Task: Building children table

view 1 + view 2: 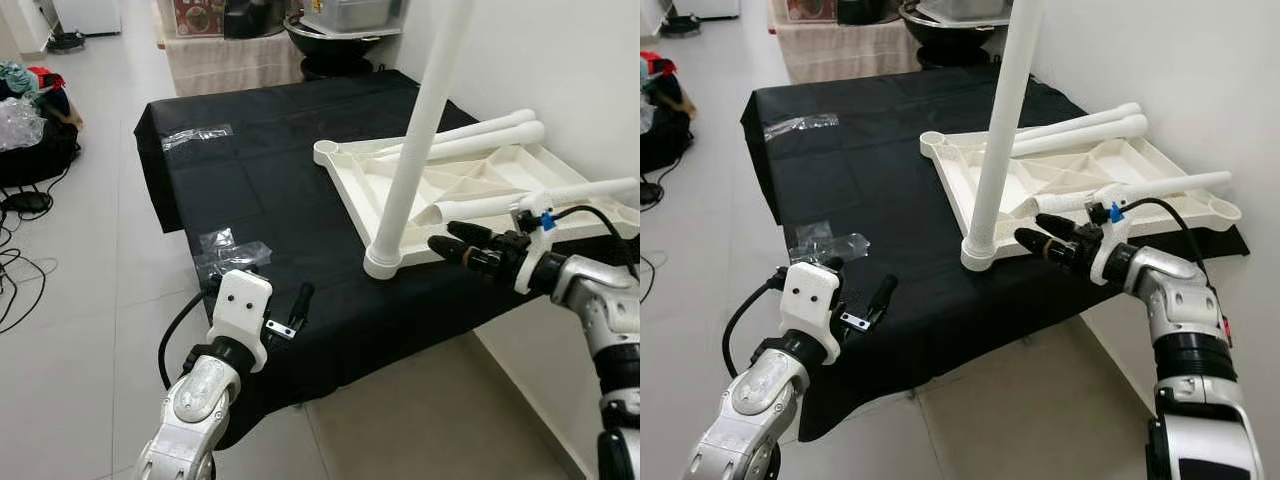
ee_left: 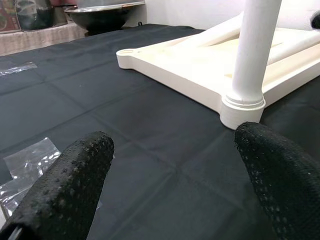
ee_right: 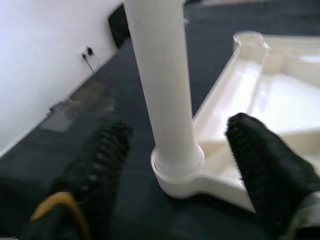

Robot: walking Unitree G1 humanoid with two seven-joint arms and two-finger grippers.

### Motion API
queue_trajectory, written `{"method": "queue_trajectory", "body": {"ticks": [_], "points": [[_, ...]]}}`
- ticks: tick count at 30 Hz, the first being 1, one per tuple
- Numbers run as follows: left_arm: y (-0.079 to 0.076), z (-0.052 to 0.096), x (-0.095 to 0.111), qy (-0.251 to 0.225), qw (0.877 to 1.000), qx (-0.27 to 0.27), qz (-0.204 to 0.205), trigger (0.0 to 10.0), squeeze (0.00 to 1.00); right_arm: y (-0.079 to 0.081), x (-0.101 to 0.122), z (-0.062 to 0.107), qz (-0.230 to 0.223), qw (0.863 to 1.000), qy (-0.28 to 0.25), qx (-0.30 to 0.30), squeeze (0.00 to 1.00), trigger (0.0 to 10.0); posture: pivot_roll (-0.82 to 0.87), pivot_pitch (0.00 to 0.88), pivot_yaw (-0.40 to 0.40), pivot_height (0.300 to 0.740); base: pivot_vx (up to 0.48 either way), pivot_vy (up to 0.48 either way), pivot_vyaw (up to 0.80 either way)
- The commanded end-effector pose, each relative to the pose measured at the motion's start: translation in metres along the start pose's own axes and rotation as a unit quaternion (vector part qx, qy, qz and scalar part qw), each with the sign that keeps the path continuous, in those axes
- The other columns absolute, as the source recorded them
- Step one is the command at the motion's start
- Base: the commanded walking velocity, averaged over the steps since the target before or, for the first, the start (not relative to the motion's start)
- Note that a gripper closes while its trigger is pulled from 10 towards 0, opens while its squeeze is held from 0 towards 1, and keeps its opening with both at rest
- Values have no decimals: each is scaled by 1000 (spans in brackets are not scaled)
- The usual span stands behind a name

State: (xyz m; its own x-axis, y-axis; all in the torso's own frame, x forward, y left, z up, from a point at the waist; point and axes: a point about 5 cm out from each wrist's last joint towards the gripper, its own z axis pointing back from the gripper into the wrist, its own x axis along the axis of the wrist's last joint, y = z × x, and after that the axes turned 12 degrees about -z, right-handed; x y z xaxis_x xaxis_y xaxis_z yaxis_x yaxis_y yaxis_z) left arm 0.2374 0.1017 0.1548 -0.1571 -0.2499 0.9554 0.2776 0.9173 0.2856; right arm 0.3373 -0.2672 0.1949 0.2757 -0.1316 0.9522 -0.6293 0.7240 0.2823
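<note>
Nearest to me, my left gripper (image 1: 283, 318) hangs over the near edge of the black cloth (image 1: 270, 190), its fingers spread apart and holding nothing; a crumpled plastic bag (image 1: 228, 250) lies just beyond it. My right gripper (image 1: 1032, 235) is farther in and to my right, fingers parted and empty, pointing leftward at the foot of the upright leg (image 1: 415, 140). In the right wrist view that leg (image 3: 162, 90) stands between my two fingers (image 3: 265, 170) but not yet touched by either.

The upright leg is seated in the near corner socket (image 1: 382, 262) of the upturned white tabletop (image 1: 470, 185), which lies flat on the cloth beside the wall. Its long axis runs vertically, across the line of my right fingers, so I judge the right gripper the better placed to close around it low down; the left is well apart from it.

Beyond, one loose leg (image 1: 560, 195) rests across the tabletop just behind my right gripper, and two more legs (image 1: 480, 132) lie side by side along its far edge.
</note>
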Motion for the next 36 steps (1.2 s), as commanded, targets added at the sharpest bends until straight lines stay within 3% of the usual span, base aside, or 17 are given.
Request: {"method": "queue_trajectory", "body": {"ticks": [1,7,8,10,11,16,21,23,25,28,32,36], "points": [[-1,-1,0,4,1000,-3,-4,10000,0,5,7,-9,6,1000,-17,25,1000,10000,31,51,-68,740,0,0,0],[0,0,0,4,1000,-2,-5,10000,0,8,18,-23,16,999,-31,30,1000,10000,36,53,-70,740,0,0,0],[1,0,0,3,1000,-1,-6,10000,0,9,21,-27,20,999,-37,30,878,10000,36,53,-70,740,0,0,0],[1,0,1,3,1000,0,-6,10000,0,10,25,-30,23,998,-44,31,878,10000,36,53,-70,740,0,0,0],[1,0,0,3,1000,0,-6,10000,0,12,25,-33,24,998,-45,35,0,10000,38,53,-74,740,0,0,0],[0,0,0,3,1000,-2,-5,10000,0,14,26,-41,32,998,-46,37,0,10000,35,54,-73,740,0,0,0],[0,-1,1,3,1000,-2,-4,10000,0,17,29,-64,11,997,-69,15,0,10000,38,57,-75,740,0,0,0],[0,-1,1,3,1000,-2,-4,10000,0,17,29,-64,11,997,-69,15,0,10000,38,57,-75,740,0,0,0],[0,-1,1,3,1000,-1,-4,10000,0,24,27,-78,-2,997,-69,22,0,10000,41,60,-76,740,0,0,0],[0,-1,1,3,1000,-2,-4,10000,0,27,25,-85,-6,997,-65,28,0,10000,41,60,-76,740,0,0,0],[-1,0,1,4,1000,0,-6,10000,0,46,22,-105,-23,994,-53,95,0,10000,44,62,-85,740,0,0,0],[-1,0,1,5,1000,0,-6,10000,0,60,22,-109,-23,986,-39,162,0,10000,44,62,-85,740,0,0,0]]}}
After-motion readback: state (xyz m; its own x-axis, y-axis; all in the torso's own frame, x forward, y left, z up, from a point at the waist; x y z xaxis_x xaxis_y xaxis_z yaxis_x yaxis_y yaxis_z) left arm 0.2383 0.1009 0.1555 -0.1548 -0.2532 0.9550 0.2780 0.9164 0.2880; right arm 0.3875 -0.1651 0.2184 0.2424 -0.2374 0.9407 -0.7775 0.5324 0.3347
